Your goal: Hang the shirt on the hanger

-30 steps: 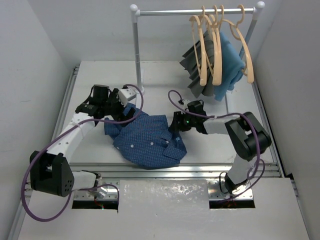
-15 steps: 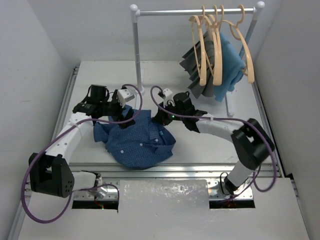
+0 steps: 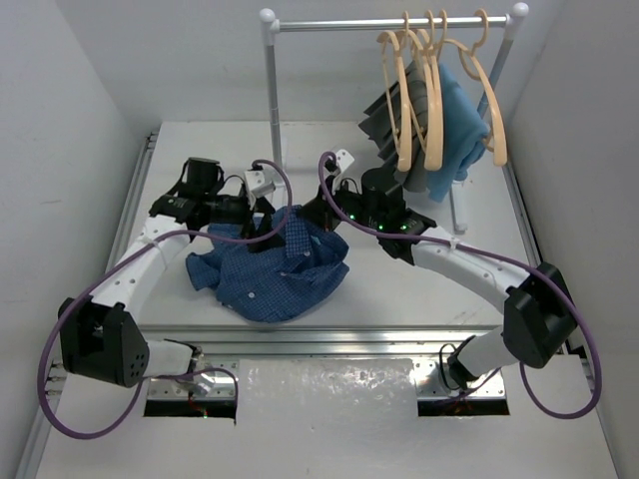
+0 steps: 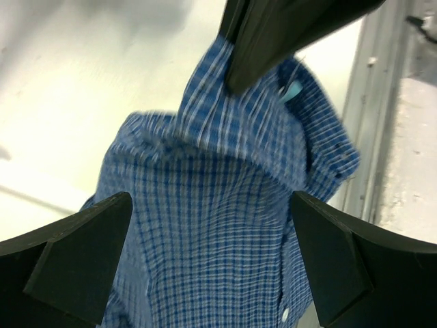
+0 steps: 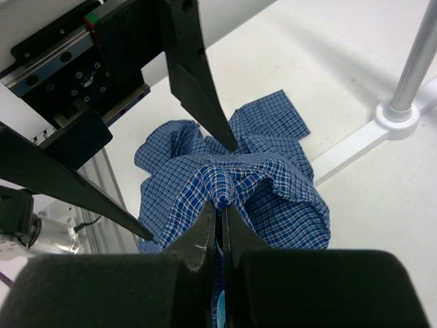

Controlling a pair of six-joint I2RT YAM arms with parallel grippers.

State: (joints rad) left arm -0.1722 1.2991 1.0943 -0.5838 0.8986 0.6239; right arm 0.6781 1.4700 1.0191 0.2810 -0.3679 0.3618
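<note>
The dark blue checked shirt (image 3: pixel 268 271) lies bunched on the table's middle left, one fold pulled up in a peak. My right gripper (image 3: pixel 306 214) is shut on that raised fold (image 5: pixel 220 195). My left gripper (image 3: pixel 274 222) is open beside it, jaws wide apart over the shirt (image 4: pixel 218 246) without touching it. In the left wrist view the right gripper's fingers (image 4: pixel 252 55) pinch the cloth at the top. Several pale tan hangers (image 3: pixel 431 100) hang from the rail at the back right, away from both grippers.
A grey pleated garment (image 3: pixel 382 125) and a light blue cloth (image 3: pixel 461 120) hang among the hangers. The rack's left post (image 3: pixel 272 100) stands just behind both grippers and shows in the right wrist view (image 5: pixel 418 61). A metal rail (image 4: pixel 382 102) runs along the table's near edge.
My right gripper has swung left and away from the near edge, dragging the shirt leftward and lifting a fold, so the flat shirt is now bunched. My left gripper has shifted slightly to the right.
</note>
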